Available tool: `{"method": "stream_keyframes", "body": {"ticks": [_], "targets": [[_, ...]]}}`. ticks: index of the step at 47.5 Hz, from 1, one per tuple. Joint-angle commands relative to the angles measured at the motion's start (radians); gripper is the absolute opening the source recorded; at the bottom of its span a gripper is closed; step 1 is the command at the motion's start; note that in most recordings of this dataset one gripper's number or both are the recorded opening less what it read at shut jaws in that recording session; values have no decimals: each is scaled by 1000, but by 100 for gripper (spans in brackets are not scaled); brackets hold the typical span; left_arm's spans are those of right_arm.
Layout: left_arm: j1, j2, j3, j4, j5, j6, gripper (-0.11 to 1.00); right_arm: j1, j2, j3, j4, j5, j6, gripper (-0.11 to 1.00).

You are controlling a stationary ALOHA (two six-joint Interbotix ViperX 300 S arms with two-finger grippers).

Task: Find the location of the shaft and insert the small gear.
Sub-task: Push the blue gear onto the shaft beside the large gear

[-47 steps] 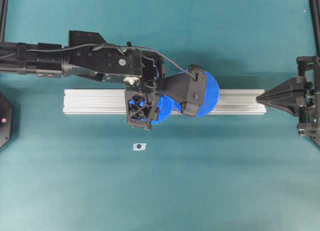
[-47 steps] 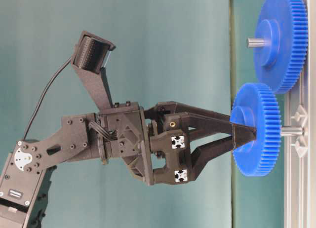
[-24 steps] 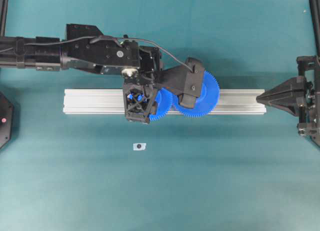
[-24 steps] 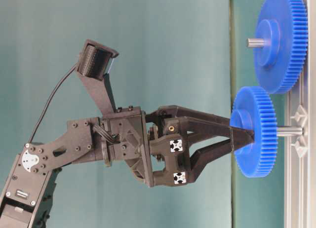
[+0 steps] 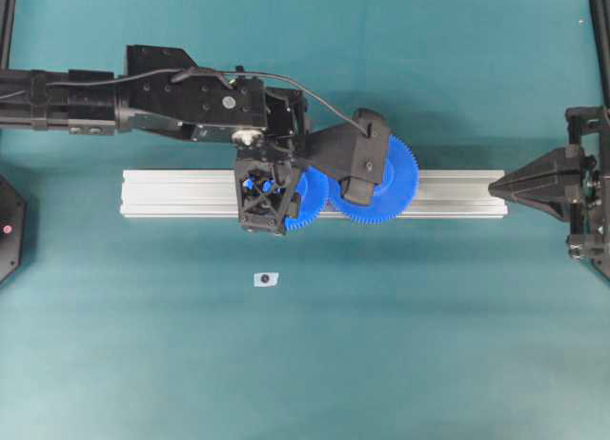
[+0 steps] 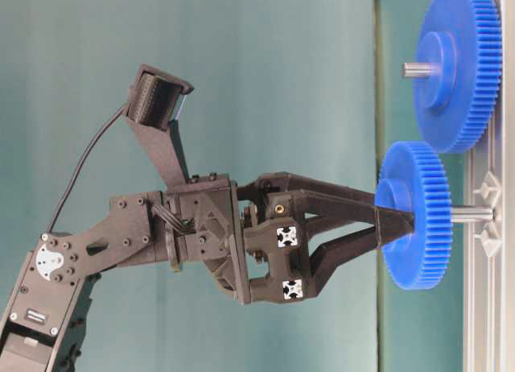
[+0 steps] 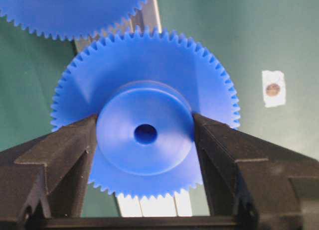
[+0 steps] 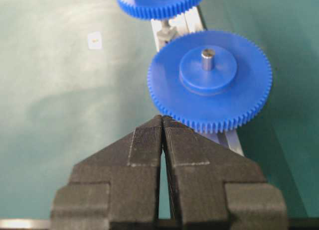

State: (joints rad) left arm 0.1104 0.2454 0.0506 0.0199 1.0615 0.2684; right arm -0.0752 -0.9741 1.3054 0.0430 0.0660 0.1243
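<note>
Left gripper (image 6: 394, 219) clamps the small gear (image 6: 414, 215) by its hub, fingers (image 7: 70, 150) on either side; the gear is held over the shaft (image 6: 475, 214), which sticks up from the rail (image 5: 172, 192) beside the large gear (image 6: 457, 66). Right gripper (image 8: 162, 124) is pressed closed, holding nothing, near the rail's end.

place: robotics lab bench | evidence: plain teal tabletop (image 5: 429, 345), ribbed aluminium rail (image 5: 172, 192) as fixture, two black printed arms, black frame posts (image 5: 8, 26) at edges, white marker sticker (image 5: 266, 279)
</note>
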Motion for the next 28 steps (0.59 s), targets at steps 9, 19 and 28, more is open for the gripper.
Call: {"method": "stream_keyframes", "body": {"ticks": [9,19,28], "targets": [[40,-5,0,8,-3,-3,64,-3,6,-9,0,-8,9,2],[40,-3,-9,8,0,-18,64,-3,6,-11,0,-9,11,2],[34,-11,-34,6,2,-34,66,-3,6,-11,0,-9,11,2]]}}
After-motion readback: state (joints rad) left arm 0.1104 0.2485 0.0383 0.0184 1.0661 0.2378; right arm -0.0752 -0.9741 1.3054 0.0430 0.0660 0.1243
